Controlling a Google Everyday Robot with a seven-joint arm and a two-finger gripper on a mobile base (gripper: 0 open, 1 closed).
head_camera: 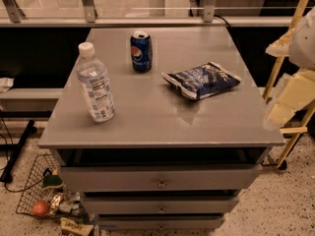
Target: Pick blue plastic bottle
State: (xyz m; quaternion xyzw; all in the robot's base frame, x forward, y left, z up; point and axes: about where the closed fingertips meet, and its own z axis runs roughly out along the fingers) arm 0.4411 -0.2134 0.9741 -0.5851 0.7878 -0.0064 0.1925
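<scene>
The blue plastic bottle [95,84] is clear with a white cap and a white-blue label. It stands upright on the left side of the grey cabinet top [147,117]. My gripper [288,100] shows as cream-coloured arm parts at the right edge of the view. It hangs beside the cabinet's right edge, far from the bottle and touching nothing.
A blue Pepsi can [141,51] stands at the back middle of the top. A blue-and-white snack bag [202,80] lies to the right. A wire basket [42,195] with litter sits on the floor at the lower left. A yellow frame [290,53] stands at the right.
</scene>
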